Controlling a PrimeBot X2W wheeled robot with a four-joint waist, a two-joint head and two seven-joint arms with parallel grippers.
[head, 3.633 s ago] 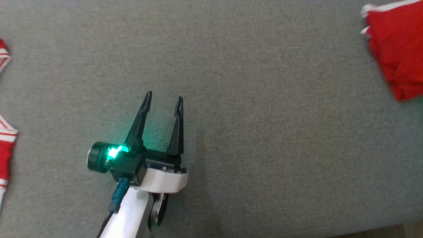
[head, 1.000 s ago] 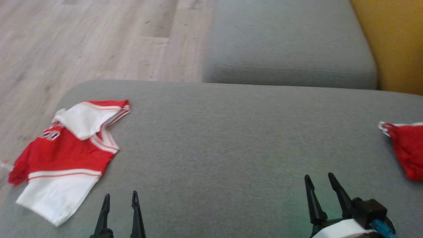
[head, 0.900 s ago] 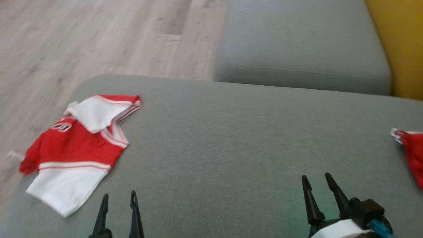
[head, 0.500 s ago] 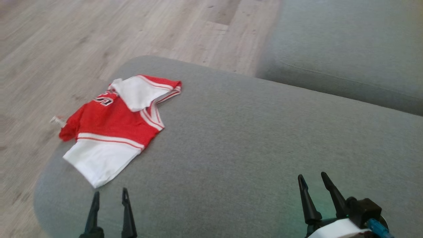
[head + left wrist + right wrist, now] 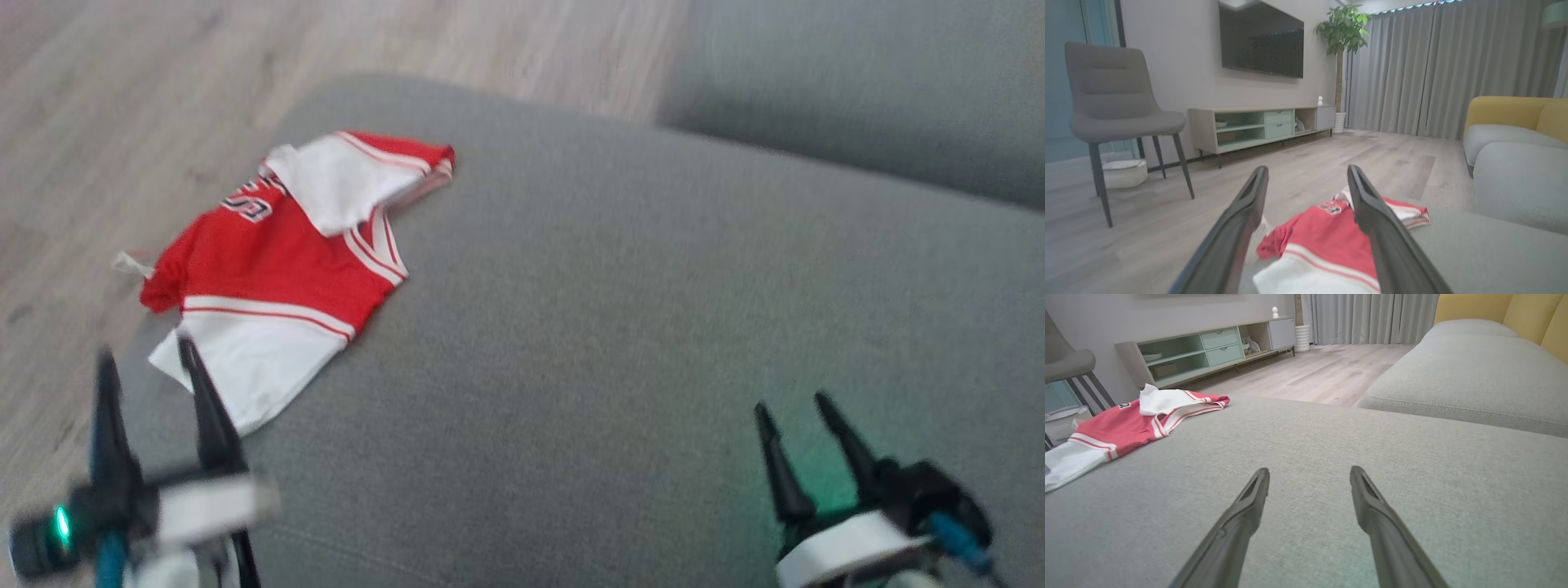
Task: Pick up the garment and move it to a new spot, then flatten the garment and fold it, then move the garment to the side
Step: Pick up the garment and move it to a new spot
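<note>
The red-and-white sports jersey [image 5: 277,269] is found on the grey fabric sofa cushion [image 5: 612,327], just ahead of the left claw [image 5: 145,349], whose fingers are spread and empty; the right claw [image 5: 790,401], likewise spread, is seen well aside. The near white hem should be pinched low and fully before lifting. The long axis is judged to run away from the left claw, folded top farthest.

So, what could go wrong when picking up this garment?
The garment lies at the cushion corner, a sleeve over the edge; a nudge from the left end effector may slide it to the floor. Its white flap is folded over, so a pinch may catch one layer only.
</note>
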